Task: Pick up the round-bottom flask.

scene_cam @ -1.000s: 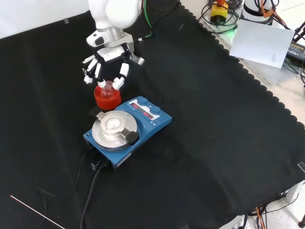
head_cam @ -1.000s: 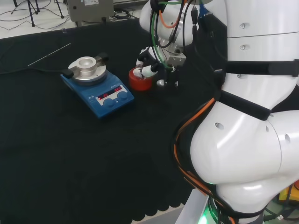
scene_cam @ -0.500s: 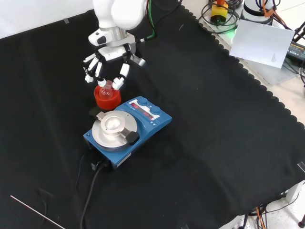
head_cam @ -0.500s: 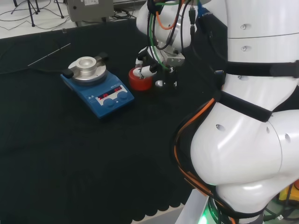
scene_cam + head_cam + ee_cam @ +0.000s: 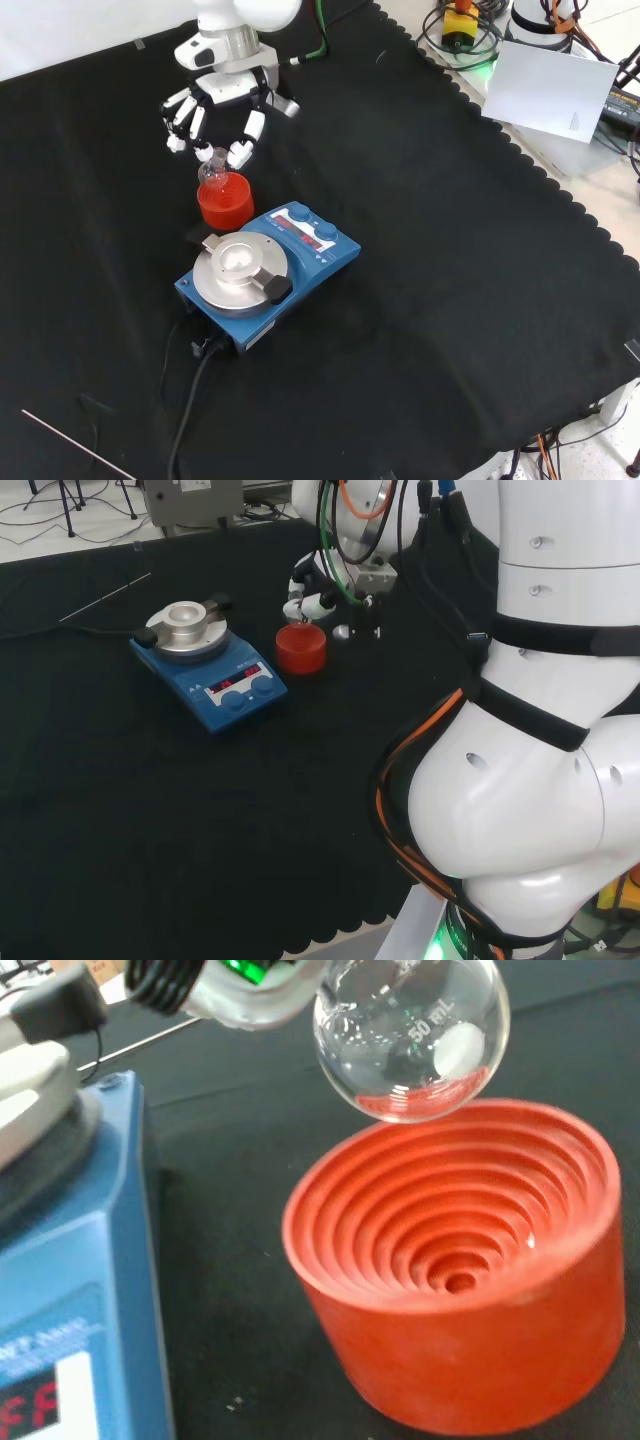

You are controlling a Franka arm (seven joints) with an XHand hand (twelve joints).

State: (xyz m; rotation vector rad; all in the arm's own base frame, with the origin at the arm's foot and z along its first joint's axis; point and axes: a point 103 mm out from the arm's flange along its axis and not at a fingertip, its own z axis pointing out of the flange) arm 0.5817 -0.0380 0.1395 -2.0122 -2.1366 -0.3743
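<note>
The hand is curled round the neck of the round-bottom flask, pinching it from above; in the wrist view the clear bulb hangs free of the red ribbed stand, with the bottom of the glass seen across the far rim, so the flask is off its seat and the pick looks all but done; in the front view the flask sits just over the stand, under the fingertips

The main risk, as I judge it, is the glass slipping: a smooth neck held only by fingertips could slide or swing if the arm jerks or tilts, and it would drop onto the stand's rim or the cloth; how far round the neck the fingers wrap I cannot quite make out, since the glass is hard to see. A second risk is a sideways move while low, which could knock the bulb against the stand's rim or the blue stirrer plate just beside it

Straight up is open; the cloth to the right in the front view is bare and wide; the bench edge lies well apart
</note>
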